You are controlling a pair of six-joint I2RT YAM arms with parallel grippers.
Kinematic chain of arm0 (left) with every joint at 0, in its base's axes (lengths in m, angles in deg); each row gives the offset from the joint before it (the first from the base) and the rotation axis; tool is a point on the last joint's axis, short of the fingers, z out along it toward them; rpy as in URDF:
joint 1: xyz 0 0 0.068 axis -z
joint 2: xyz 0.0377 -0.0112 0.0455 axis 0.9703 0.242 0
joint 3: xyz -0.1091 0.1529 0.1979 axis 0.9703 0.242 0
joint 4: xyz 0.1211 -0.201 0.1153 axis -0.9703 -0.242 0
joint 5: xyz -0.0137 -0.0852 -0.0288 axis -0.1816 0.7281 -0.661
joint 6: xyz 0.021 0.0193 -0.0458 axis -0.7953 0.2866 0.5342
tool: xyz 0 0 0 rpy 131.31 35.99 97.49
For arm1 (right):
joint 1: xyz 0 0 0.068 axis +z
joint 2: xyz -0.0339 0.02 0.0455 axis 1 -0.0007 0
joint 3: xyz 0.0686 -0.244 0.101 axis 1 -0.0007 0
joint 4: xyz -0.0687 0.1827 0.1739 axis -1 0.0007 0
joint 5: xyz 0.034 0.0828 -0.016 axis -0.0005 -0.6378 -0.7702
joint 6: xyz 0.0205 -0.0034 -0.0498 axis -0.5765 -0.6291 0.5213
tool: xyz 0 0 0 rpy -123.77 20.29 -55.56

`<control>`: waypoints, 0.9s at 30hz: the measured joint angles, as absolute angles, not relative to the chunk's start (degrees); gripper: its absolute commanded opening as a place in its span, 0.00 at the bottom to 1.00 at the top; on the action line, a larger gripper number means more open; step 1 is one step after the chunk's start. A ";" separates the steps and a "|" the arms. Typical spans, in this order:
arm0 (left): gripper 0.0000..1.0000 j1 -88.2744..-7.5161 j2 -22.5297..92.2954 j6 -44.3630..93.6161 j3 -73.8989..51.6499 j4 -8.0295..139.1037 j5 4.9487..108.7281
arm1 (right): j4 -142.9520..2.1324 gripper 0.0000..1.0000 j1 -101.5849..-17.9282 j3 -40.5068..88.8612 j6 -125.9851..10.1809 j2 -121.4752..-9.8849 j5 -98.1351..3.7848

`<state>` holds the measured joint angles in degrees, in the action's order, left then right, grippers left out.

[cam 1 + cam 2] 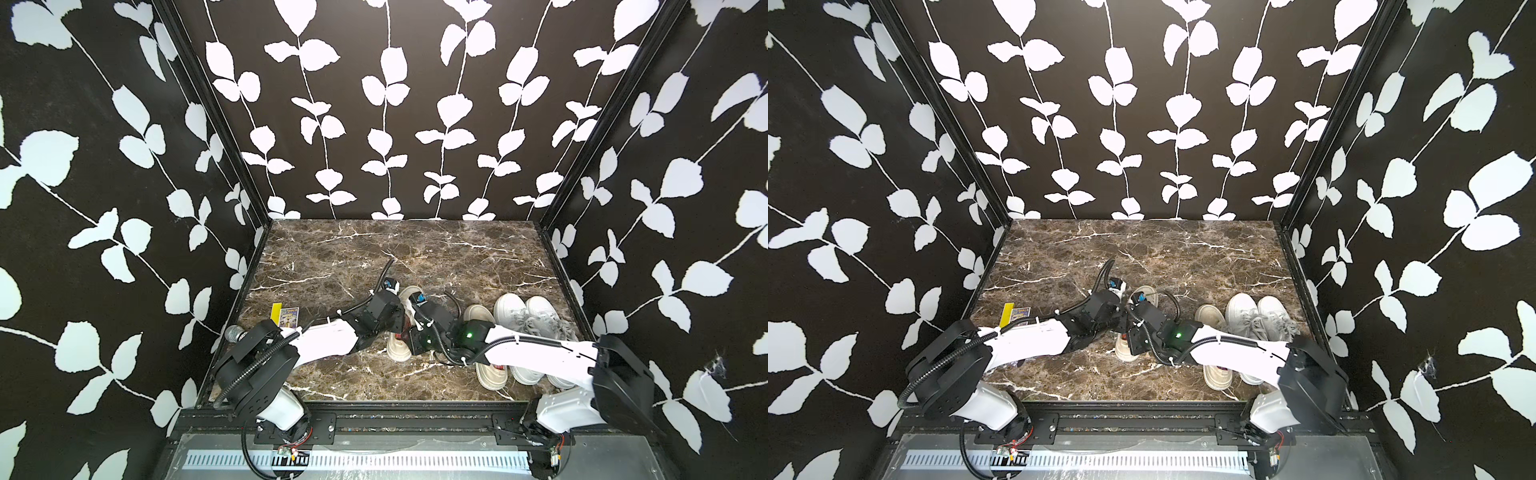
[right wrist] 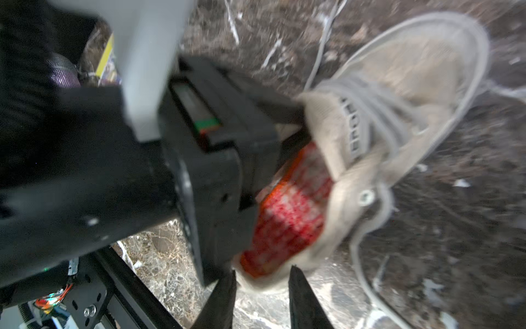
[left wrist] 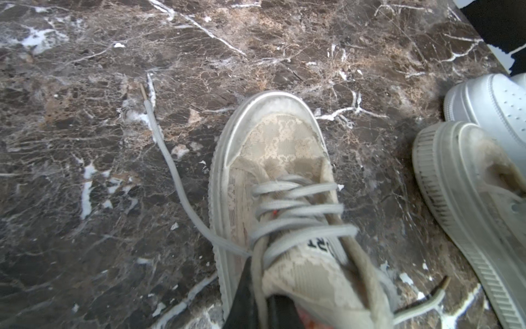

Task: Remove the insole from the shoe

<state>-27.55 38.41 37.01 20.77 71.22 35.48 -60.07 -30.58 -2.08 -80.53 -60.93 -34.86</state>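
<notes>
So, at the heel end of the shoe [image 3: 273, 159], our right gripper [image 2: 262, 270] sits spread with the heel rim right at its tips, gripping nothing. Inside the shoe, the red-and-white insole [image 2: 290, 210] lies seated, back edge exposed. Up by the shoe's laces [image 3: 296, 199], our left gripper [image 3: 262, 302] pinches the upper. We'd dip in, nip that edge and peel backwards slowly.

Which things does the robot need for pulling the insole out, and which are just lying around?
For the job:
beige shoe
red-and-white insole inside it
left hand, pinching the shoe's edge
right hand, open by the heel

Just lying about:
other beige shoe
pair of white sneakers
yellow packet
what looks like a microphone
</notes>
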 measured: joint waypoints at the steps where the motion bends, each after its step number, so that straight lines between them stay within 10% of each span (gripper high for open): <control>1: 0.00 -27.55 38.41 37.27 20.83 71.36 35.42 | -60.51 0.31 -30.45 -1.90 -80.83 -61.89 -35.23; 27: 0.00 -28.25 35.83 44.79 24.75 74.31 34.57 | -65.82 0.25 -30.67 -2.27 -83.63 -61.11 -31.56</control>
<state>-28.25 35.83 44.79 24.75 74.31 34.57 -65.82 -30.67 -2.27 -83.63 -61.11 -31.56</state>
